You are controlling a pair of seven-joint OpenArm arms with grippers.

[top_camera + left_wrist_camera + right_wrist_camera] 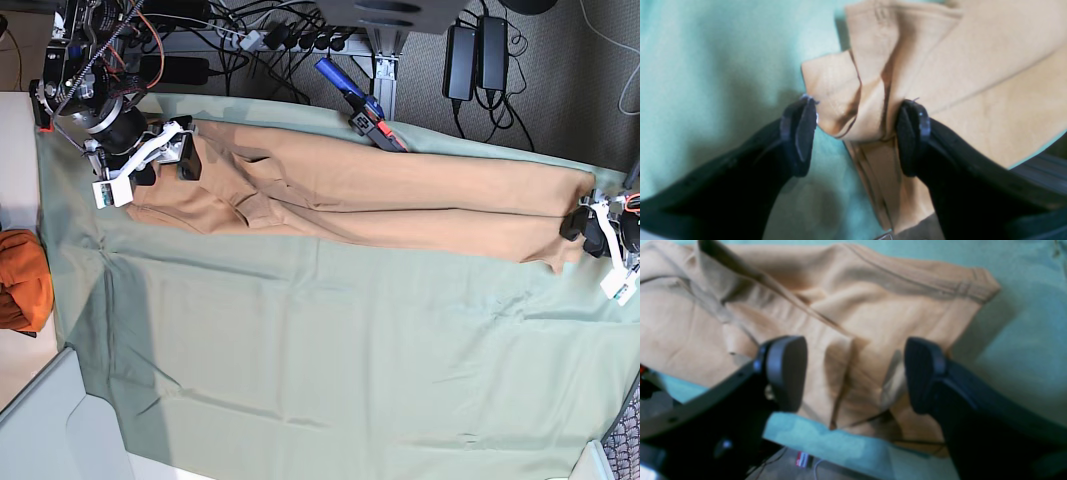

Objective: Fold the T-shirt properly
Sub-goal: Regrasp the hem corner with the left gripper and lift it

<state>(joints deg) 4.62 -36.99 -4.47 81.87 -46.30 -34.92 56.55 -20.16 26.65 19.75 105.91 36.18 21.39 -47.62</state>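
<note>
Jaws on my left gripper (857,133) stand partly open, nothing pinched between them. Through its wrist camera I see dark padded fingertips (805,133) straddling a bunched, creased end of the plain tan short-sleeved cotton T-shirt (940,66); whether either pad touches the fabric I cannot tell. One pad sits over the pale green cloth sheet (706,66), the other over tan cloth.

Right gripper (857,373) spread open and also holding nothing. Its wrist view shows both pads poised above a rumpled, hemmed end of the shirt, which lies close to the near edge of the green sheet. Contact unclear, picture soft.

From the base view, the T-shirt (380,195) lies stretched into a long narrow band across the far part of the green sheet (330,360), folded lengthwise, with a lump of wrinkles toward the right gripper's end. Right gripper (170,150) is at one end of the band, left gripper (590,228) at the other, well apart.

Beyond the sheet: a brighter orange cloth bundle (22,280) rests off the sheet's edge near the right arm. A blue-handled tool (355,100) lies at the far edge, just beside the shirt.
</note>
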